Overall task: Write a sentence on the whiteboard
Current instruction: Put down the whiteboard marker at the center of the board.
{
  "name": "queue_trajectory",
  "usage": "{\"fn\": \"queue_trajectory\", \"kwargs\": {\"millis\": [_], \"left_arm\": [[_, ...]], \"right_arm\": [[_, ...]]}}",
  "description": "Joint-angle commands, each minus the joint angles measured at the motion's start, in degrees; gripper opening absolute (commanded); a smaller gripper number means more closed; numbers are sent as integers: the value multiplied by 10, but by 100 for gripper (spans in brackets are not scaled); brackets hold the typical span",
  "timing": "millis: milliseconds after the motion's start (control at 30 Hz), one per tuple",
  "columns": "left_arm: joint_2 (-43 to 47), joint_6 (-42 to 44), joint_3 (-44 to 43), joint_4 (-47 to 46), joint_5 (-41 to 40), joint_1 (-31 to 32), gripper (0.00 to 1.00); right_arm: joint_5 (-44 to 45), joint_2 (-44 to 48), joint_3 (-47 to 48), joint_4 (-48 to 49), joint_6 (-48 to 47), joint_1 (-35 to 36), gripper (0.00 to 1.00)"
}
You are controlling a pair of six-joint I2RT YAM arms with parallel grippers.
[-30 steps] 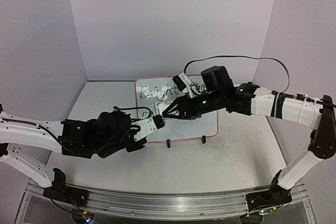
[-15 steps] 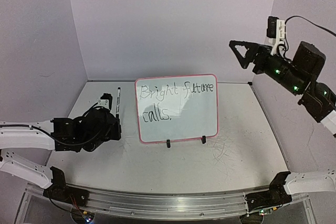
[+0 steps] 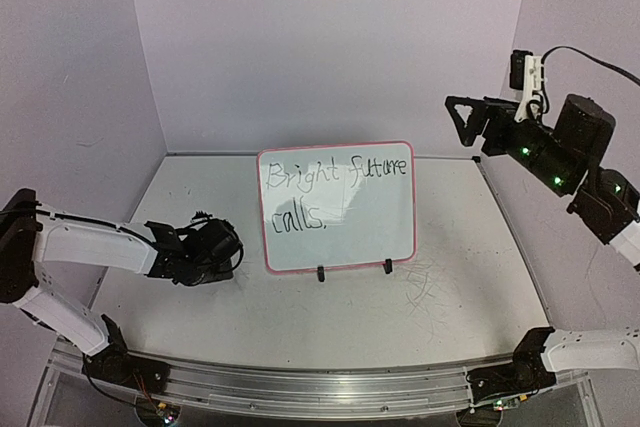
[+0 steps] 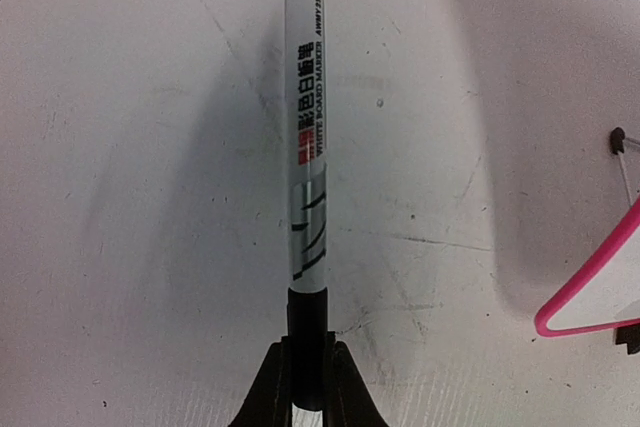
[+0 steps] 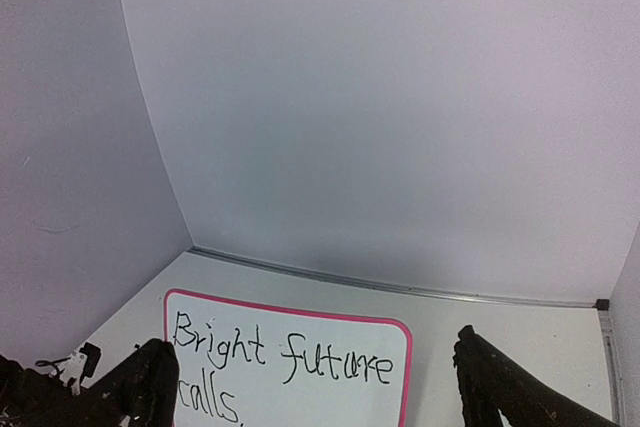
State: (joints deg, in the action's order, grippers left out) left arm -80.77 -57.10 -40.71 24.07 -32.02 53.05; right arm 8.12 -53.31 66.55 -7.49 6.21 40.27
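From the overhead camera, my left arm reaches in low from the near left edge of the worktop (image 3: 340, 327), a pale grey surface with faint scribble marks (image 3: 432, 283) toward the right. The left claw (image 3: 214, 247) sits just above the worktop, to the left of the whiteboard (image 3: 372, 219) and apart from it. Through its wrist camera I see the two black fingers pinched narrow on the black end of a marker (image 4: 305, 147). The marker's white barrel, printed with red and black lettering, points straight away from the claw. I cannot tell whether the barrel touches the surface beneath it.

Beyond that, at the middle of the worktop, the whiteboard stands nearly upright on two small black clip feet (image 3: 320, 273), facing the near edge. It has a thin pink-red frame with rounded corners. The sentence (image 3: 292, 175) is written in thin, uneven black letters across the upper part of the board: "Bright future" on the top line and "calls." below it at the left. The lower third of the board is bare white.

Farther back and high on the right, the right claw (image 3: 459, 123) hangs in the air well above the worktop, spread wide and holding nothing. Its wrist camera looks across at the back wall, with the board low in view between the two parted fingers. Plain lilac walls enclose the back and sides.
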Motion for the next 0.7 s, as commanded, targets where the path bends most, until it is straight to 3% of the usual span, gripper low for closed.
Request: {"fn": "queue_trajectory", "kwargs": {"millis": [0,200,467,667], "left_arm": [[-28,-39,10,-6,18,-3,1],[-55,-58,30,-17,29,-3,1],[-48,-67,43,-15,29,-3,22],[-7,-44,19,17,-6,-3,45]], "right_arm": [[16,17,-8,16,-12,2,97],[17,28,-17,16,-9,2,97],[34,43,-21,13,-15,2,97],[60,42,-6,2,-24,2,98]]}}
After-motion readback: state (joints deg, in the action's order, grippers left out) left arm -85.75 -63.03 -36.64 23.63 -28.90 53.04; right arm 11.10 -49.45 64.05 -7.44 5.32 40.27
